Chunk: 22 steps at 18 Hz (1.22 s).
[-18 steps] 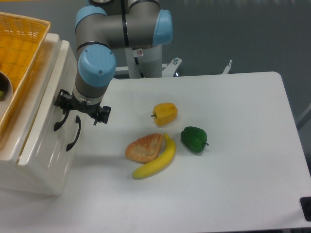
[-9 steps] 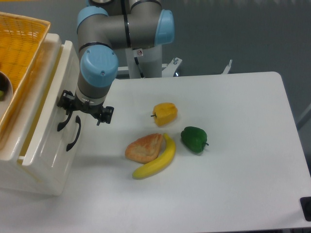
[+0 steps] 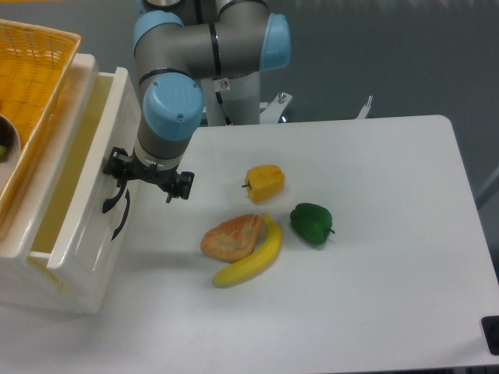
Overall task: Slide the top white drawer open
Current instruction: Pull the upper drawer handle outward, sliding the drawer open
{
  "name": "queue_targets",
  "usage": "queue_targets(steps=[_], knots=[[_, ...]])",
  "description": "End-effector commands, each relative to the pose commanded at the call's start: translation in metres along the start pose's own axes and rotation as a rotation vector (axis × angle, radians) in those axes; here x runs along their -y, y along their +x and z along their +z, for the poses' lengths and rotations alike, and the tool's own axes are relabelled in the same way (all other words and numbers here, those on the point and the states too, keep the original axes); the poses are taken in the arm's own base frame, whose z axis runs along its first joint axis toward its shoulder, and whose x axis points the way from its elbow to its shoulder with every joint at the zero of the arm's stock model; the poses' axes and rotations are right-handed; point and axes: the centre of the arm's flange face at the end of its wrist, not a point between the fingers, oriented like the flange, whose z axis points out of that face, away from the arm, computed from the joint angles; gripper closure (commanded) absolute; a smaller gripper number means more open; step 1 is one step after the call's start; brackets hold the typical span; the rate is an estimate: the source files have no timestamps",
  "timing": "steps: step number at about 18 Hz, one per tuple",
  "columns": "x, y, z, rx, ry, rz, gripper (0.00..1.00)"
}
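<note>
At the left edge of the white surface (image 3: 374, 257), the top white drawer (image 3: 82, 187) of glossy cream plastic stands partly slid out of its small cabinet. The black two-finger gripper (image 3: 125, 181) is open at its curved black handle (image 3: 115, 201). Right: a yellow banana (image 3: 251, 261), a green pepper (image 3: 312, 223)
</note>
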Motion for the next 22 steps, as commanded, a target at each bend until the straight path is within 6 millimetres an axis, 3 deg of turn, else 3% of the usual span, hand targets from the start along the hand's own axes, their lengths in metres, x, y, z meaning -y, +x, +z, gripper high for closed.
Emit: queue_targets(steps=[22], knots=[[-0.009,-0.070,-0.026,0.001,0.048,-0.111,0.00]])
